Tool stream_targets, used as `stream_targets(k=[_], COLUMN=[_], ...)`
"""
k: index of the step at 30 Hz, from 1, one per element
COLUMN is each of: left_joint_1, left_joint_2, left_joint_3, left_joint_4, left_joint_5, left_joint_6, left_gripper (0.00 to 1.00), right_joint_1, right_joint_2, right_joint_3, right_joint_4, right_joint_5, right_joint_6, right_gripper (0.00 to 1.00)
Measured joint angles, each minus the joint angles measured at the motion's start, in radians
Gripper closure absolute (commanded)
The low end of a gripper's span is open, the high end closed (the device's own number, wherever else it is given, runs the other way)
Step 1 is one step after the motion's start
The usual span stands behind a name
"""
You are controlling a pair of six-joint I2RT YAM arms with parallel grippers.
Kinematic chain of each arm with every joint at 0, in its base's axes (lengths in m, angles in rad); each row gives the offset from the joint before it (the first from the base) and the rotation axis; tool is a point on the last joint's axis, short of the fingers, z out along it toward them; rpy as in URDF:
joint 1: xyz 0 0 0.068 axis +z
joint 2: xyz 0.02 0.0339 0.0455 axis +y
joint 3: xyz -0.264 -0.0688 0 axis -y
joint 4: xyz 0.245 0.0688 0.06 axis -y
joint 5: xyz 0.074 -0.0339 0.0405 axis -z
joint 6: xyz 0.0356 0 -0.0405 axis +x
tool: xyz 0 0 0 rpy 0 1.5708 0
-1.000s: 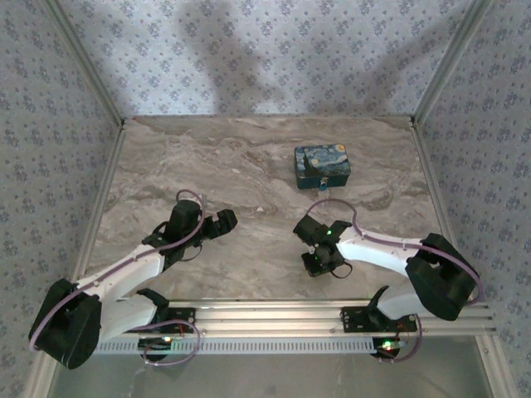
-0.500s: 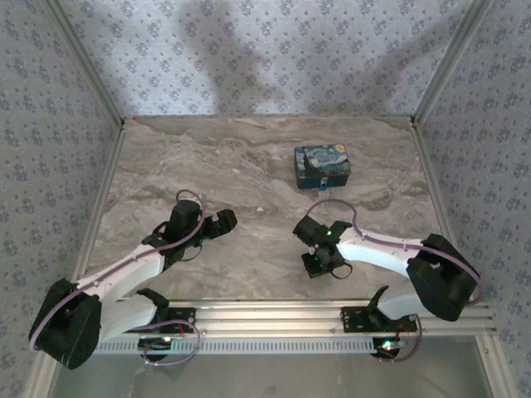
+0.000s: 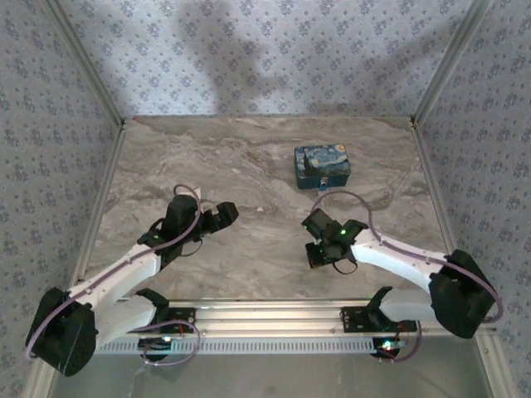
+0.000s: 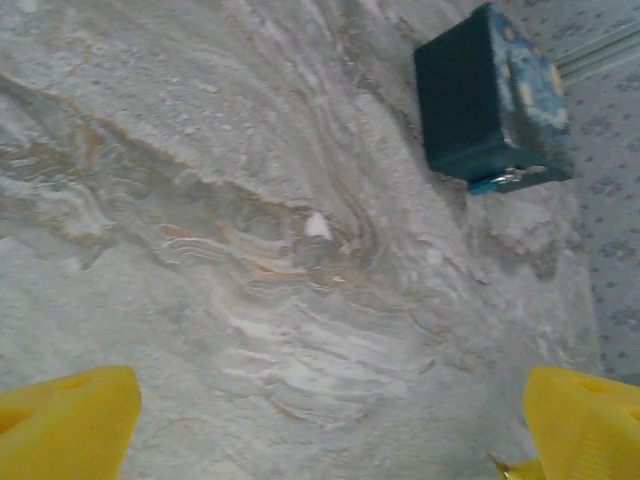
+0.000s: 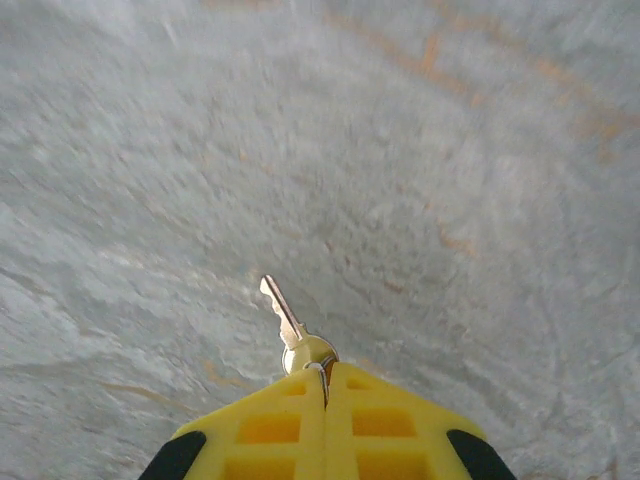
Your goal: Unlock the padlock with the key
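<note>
My right gripper (image 5: 325, 378) has its yellow fingers (image 5: 270, 430) pressed together on the round head of a small silver metal key (image 5: 284, 316), low in the middle of the right wrist frame. The toothed blade sticks out past the fingertips and points to the upper left, over the grey-beige marble-patterned tabletop (image 5: 480, 150). I can't tell whether its tip touches the surface.

My left gripper (image 4: 330, 425) is spread wide. One yellow finger sits in the lower left corner of the left wrist frame and the other in the lower right corner, with tabletop between them. In the upper right of that frame stands the rectangular box printed with blue-and-yellow swirls (image 4: 490, 100). The tiny bluish metallic padlock (image 4: 497, 181) hangs at the box's lower edge there, touching it.

From the top camera, the box sits right of centre in the upper half of the frame. Both grippers are below it and well apart from it, the left one left of centre and the right one just right of centre. Blue-flowered wallpaper panels (image 3: 274, 58) close in the table.
</note>
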State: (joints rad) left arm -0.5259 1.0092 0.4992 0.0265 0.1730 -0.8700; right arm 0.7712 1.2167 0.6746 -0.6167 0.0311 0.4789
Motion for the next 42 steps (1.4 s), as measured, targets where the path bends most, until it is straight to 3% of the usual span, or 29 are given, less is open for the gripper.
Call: stream_targets(k=[12,22,31,42], left_joint_1=[0.009,-0.053,-0.168,-0.221], left_joint_2=[0.008,0.010,0.147,0.255], left_joint_3=[0.090,0.131,0.245,0.279], left_joint_4=[0.044,0.120,0.183,0.217], left_joint_5=[0.204,0.287,0.279,0.257], left_joint_6=[-0.119,-0.115,-0.046,-0.019], left_gripper=[0.11,0.25,0.35,0.49], right_joint_1=[-0.070,-0.080,-0.063,-0.038], right_joint_2=[-0.201,-0.243,-0.240,-0.234], right_joint_3=[-0.003,-0.053,-0.070,-0.070], right_joint_4=[0.298,0.599,0.686,0.705], right_joint_5=[0.032,-0.052,-0.151,-0.197], right_joint_6=[-0.231,-0.483,-0.480,-0.416], right_gripper=[1.00,1.00,1.00,1.00])
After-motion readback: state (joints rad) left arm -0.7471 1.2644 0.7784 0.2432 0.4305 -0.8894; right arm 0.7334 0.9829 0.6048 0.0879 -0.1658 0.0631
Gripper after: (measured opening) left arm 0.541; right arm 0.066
